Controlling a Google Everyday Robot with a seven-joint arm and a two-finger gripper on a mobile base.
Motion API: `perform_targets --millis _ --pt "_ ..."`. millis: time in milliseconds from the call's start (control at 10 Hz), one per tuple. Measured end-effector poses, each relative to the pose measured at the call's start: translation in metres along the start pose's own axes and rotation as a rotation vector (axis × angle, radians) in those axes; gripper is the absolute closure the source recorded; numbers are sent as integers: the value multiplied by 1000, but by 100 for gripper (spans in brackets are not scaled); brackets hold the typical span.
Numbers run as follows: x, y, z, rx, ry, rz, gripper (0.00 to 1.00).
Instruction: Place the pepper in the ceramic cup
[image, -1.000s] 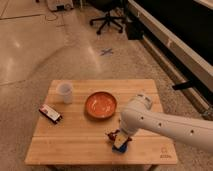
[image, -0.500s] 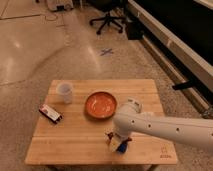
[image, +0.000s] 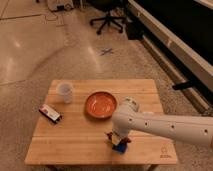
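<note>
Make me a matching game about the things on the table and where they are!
Things:
1. cup
2. bowl
3. packet
4. gripper

Places:
A. middle of the table
B. low near the front edge, at the blue sponge
C. far-left part of the table
D. left edge, nearer the front than the cup

Pairs: 1-C, 2-A, 3-D, 4-B

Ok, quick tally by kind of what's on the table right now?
Ceramic cup: 1
Orange-red bowl: 1
Packet: 1
Blue sponge: 1
Red pepper: 1
Total: 5
The gripper is low at the sponge and pepper, near the table front edge.
</note>
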Motion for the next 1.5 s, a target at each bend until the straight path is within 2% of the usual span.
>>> perform_targets --millis 300,400,600,900,1100,1300,1500 --pt "9 -7 -7 9 7 11 96" --pt "4 -7 -16 9 3 2 100" --pt "-14 -6 -34 10 -7 -25 100" --pt "-76 -3 -74 8 -53 -79 100" --pt "-115 8 -93 -5 -80 -125 100" --pt "-147 21 -104 -23 -97 -175 100" --pt "-180 31 -114 -38 -147 -215 100"
